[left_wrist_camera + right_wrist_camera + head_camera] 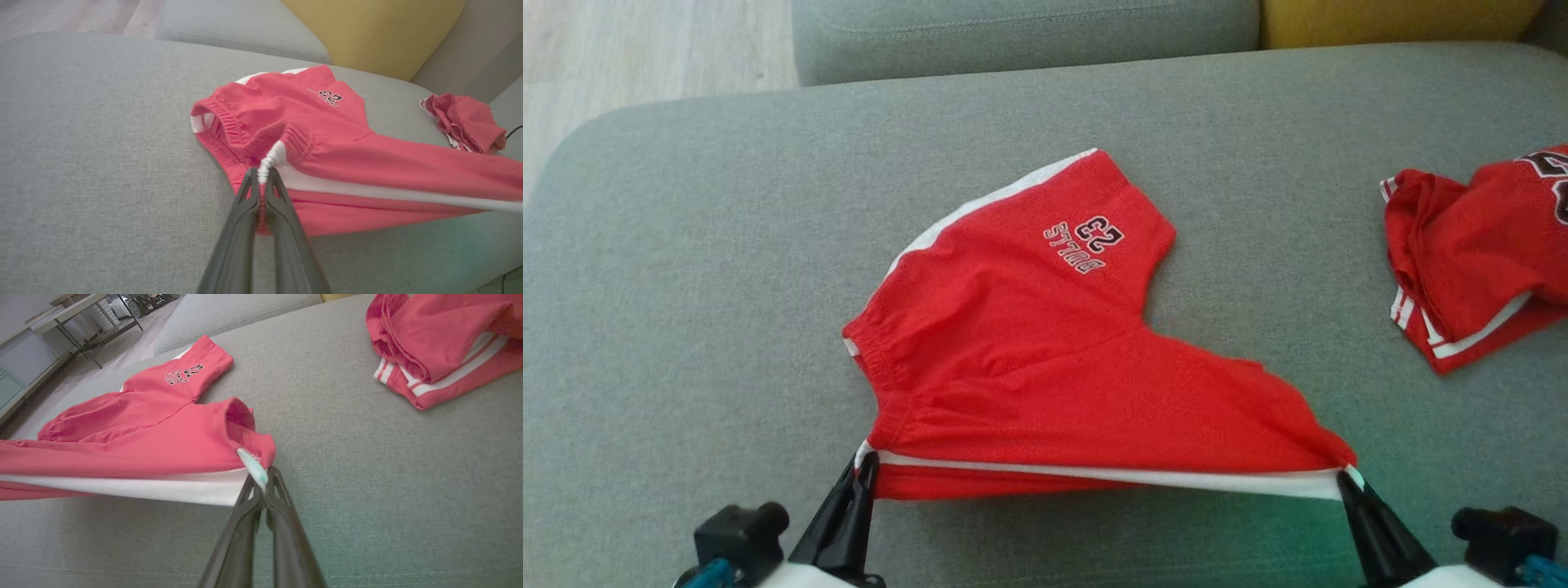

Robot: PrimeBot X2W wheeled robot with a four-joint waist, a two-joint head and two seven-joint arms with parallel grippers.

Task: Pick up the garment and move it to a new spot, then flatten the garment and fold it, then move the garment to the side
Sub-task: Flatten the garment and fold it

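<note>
The garment point(1029, 343) is a pair of red shorts with white side stripes and a "BULLS 23" print, lying on the grey sofa cushion point(686, 286). Its near side stripe is pulled taut and lifted between my two grippers. My left gripper point(866, 465) is shut on the waistband end of the white stripe, seen close in the left wrist view point(261, 173) on the garment point(327, 134). My right gripper point(1346, 478) is shut on the leg-hem corner, where point(261, 479) it pinches the garment point(155, 437). The far leg lies flat on the cushion.
A second red garment point(1478, 253) with white stripes lies crumpled at the right point(441, 339) point(461, 118). A grey back cushion point(1013, 33) and a yellow cushion point(1396, 20) stand behind. Wooden floor point(621, 49) shows at the far left.
</note>
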